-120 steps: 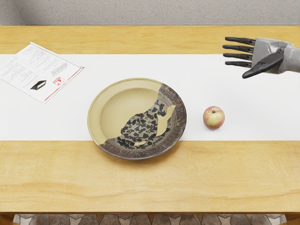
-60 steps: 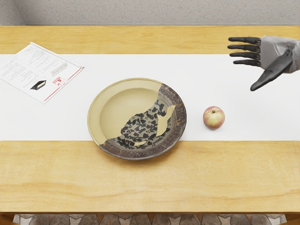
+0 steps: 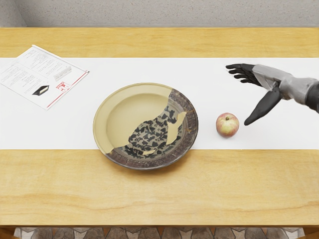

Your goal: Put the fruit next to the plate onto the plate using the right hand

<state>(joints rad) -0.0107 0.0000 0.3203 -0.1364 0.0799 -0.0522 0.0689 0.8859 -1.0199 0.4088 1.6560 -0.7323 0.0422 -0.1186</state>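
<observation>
The right hand (image 3: 264, 82) hovers open, fingers spread and thumb angled down, holding nothing. It is near the apple (image 3: 227, 124), on its far right side. The apple sits on the table's (image 3: 149, 194) white runner (image 3: 149, 69), close to the plate (image 3: 99, 119) but apart from its right rim. It looks firm, light and smooth, and being round it may roll, so wrapping the fingers around its widest part seems safest.
</observation>
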